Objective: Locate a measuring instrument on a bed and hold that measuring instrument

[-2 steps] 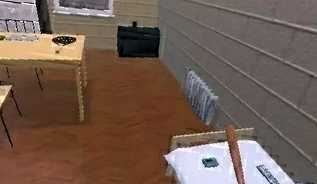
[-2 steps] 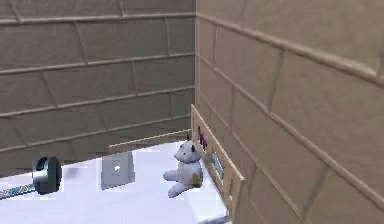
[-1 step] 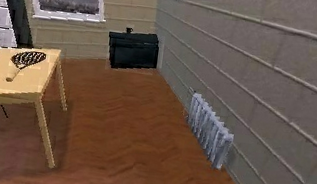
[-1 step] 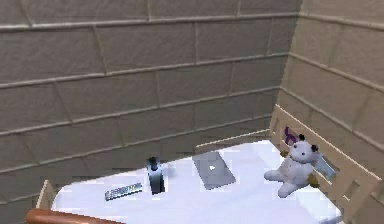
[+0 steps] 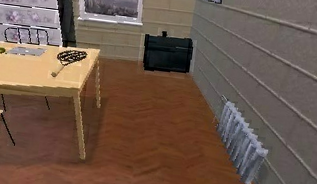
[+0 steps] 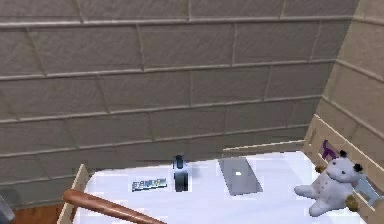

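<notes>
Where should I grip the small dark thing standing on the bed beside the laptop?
Probably its narrower upper part, coming down from above. The dark thing stands upright on the bed, with a flat strip and the laptop lying on either side, so a sideways approach looks crowded.

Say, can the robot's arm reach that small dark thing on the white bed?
Probably yes: the small dark thing stands on the white bed on the arm's side, bare sheet before it; the brown bat lies aside.

A small dark upright object (image 6: 180, 176), too small to identify, stands mid-mattress on the white-sheeted pale wooden bed (image 6: 200, 205).
</notes>
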You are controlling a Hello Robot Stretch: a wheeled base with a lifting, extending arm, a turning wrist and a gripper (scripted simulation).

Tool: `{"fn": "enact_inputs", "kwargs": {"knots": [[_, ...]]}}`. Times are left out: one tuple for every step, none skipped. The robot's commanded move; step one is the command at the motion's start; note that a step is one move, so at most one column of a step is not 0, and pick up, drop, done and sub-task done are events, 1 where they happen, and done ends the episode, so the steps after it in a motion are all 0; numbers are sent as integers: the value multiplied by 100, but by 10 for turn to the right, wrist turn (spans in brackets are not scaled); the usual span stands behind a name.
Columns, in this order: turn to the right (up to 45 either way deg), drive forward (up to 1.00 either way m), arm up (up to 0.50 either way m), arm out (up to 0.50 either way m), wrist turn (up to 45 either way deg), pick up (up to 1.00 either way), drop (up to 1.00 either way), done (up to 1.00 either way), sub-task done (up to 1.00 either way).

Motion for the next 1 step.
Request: {"fn": "enact_inputs", "kwargs": {"knots": [[0, 0, 50, 0, 0, 0, 0, 0, 0]]}}
